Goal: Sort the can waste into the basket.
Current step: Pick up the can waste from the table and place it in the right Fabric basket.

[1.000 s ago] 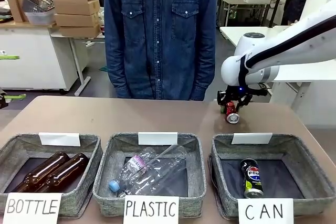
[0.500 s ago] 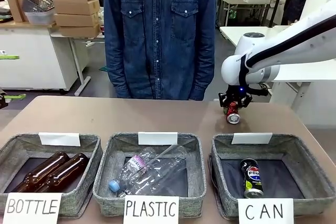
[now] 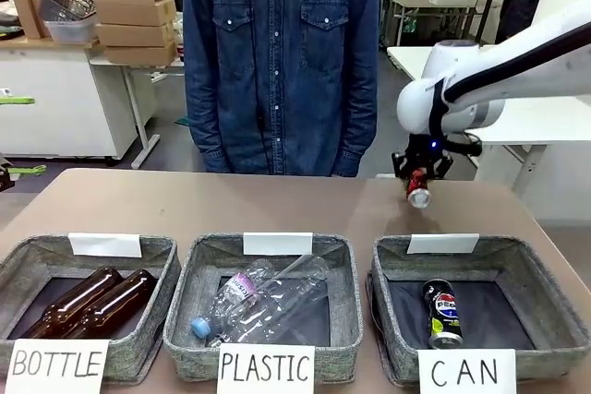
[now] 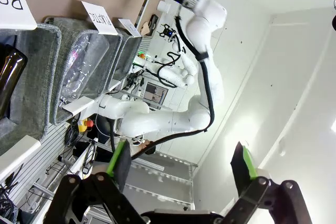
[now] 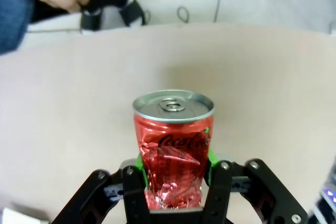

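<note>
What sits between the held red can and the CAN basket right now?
Nothing: in the front view, bare table lies between the red can in the right gripper and the CAN basket, up to the white card on its far rim.

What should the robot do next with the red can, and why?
Probably carry it toward the robot and over the CAN basket. The right gripper grips the red can between its jaws, above the table behind that basket, where the black can already lies.

Cards (image 3: 57, 366): BOTTLE, PLASTIC, CAN. Black can (image 3: 443, 313): Pepsi. Red can (image 5: 173, 145): Coca-Cola.
</note>
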